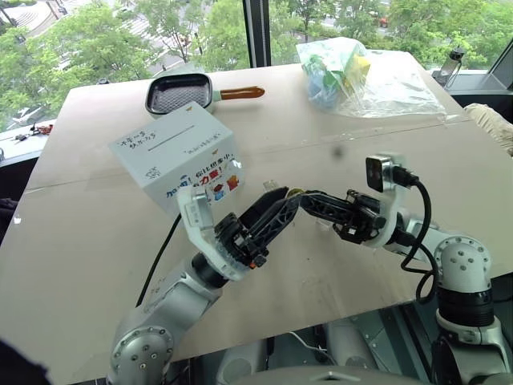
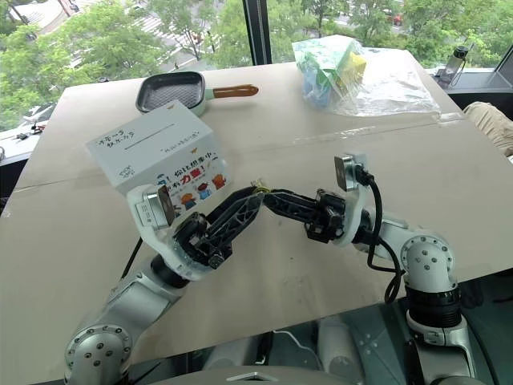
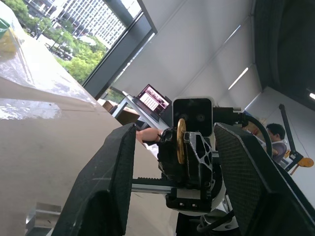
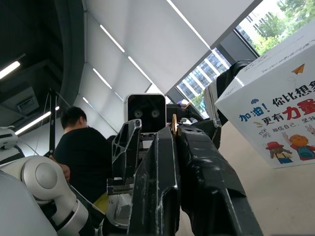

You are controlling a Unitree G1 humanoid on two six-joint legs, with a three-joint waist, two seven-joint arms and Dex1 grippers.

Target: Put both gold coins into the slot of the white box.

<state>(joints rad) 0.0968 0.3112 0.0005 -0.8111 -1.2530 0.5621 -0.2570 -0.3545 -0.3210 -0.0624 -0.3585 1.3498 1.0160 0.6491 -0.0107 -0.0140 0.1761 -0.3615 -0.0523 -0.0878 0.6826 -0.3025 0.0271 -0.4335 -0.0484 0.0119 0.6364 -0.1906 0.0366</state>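
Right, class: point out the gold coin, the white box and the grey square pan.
gold coin (image 3: 181, 140): left wrist view, on its thin edge.
white box (image 1: 172, 144): left eye view, on its handwritten top face.
grey square pan (image 1: 178, 95): left eye view, on its ridged inside.

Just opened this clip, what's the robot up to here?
The two arms meet in the air in front of the white box. The right gripper is shut on a gold coin, holding it edge-on between the open fingers of the left gripper, which looks like a hand-over from right to left. The slot on the box top has no coin at it. A grey pan and a clear plastic bag lie further back on the table.
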